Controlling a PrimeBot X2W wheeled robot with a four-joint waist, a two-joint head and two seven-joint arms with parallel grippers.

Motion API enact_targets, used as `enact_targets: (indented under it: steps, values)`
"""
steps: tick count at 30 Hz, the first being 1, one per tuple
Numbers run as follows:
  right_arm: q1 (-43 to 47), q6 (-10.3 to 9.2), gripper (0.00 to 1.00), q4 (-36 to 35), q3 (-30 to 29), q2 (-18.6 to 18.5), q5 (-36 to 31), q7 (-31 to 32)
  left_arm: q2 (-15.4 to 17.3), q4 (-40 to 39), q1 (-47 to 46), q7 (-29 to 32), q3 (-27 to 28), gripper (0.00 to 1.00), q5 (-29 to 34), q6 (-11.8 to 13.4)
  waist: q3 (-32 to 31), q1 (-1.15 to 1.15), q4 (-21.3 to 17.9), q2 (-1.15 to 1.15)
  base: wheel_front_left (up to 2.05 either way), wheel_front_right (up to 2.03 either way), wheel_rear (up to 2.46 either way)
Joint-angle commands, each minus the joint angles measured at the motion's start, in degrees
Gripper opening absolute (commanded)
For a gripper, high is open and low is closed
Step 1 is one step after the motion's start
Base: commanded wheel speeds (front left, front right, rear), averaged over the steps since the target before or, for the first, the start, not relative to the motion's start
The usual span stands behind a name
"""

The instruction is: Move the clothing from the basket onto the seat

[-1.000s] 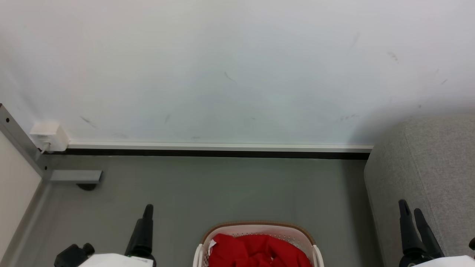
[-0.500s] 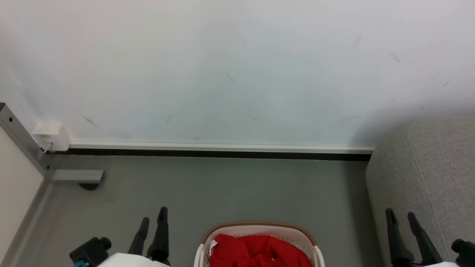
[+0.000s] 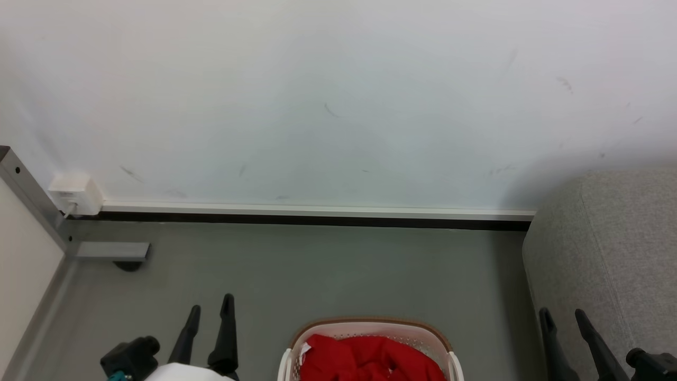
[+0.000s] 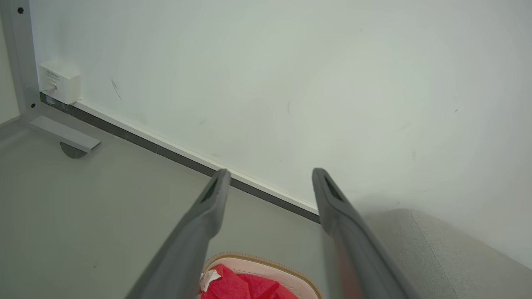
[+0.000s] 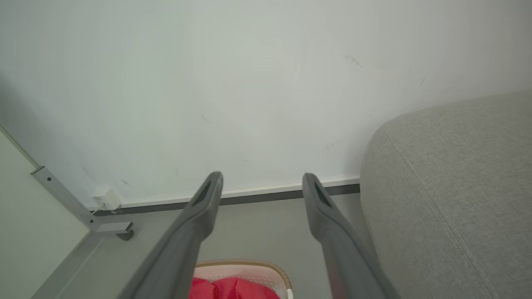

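Note:
The red clothing (image 3: 365, 360) lies bunched inside the white basket (image 3: 370, 327) with its tan rim, on the floor at the bottom centre of the head view. The grey seat (image 3: 619, 248) stands at the right. My left gripper (image 3: 210, 311) is open, left of the basket and clear of it. My right gripper (image 3: 563, 317) is open in front of the seat's side, right of the basket. In the left wrist view the clothing (image 4: 237, 286) and basket (image 4: 274, 270) show below my open left gripper (image 4: 270, 176). The right wrist view has the basket (image 5: 245, 270), the seat (image 5: 453, 187) and my open right gripper (image 5: 262, 179).
A pale wall with a dark skirting strip (image 3: 317, 217) closes the back. A grey metal frame leg with a foot (image 3: 111, 251) and a white wall box (image 3: 76, 193) stand at the left. Grey floor (image 3: 328, 270) stretches between the basket and the wall.
My left gripper has turned so both fingers show apart, and shifted a little right. My right gripper has sunk lower and moved left. The head camera has shifted slightly.

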Motion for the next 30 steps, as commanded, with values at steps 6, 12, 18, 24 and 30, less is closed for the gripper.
enact_targets:
  steps: [6,12,18,24,30]
  values:
    - [0.6,-0.07,1.0,0.5,0.0,-0.5,-4.0,-1.4,0.9,0.2,0.5,-1.4,1.1,1.0,5.9,-1.0,-0.3,0.0,0.3,0.0,0.0,0.0,0.0]
    - [1.1,-0.08,1.0,1.2,-1.1,0.2,-5.2,-2.2,1.1,0.5,1.0,-2.2,1.8,1.0,8.9,-1.2,-0.5,0.0,0.4,0.0,0.0,0.0,0.0]
    - [1.9,-0.08,1.0,1.9,-1.5,0.4,-7.3,-2.9,1.0,0.9,1.6,-2.9,2.4,1.0,12.0,-1.4,-0.7,0.0,0.6,0.0,0.0,0.0,0.0]
    - [2.1,-0.09,1.0,2.5,-1.4,0.5,-9.8,-3.7,0.8,0.9,1.8,-3.6,2.9,1.0,14.9,-1.3,-0.6,0.0,0.8,0.0,0.0,0.0,0.0]
    - [2.4,-0.09,1.0,2.7,-1.5,0.5,-11.4,-4.4,0.7,0.4,1.9,-4.3,3.4,1.0,17.8,-1.2,-0.5,0.0,1.1,0.0,0.0,0.0,0.0]
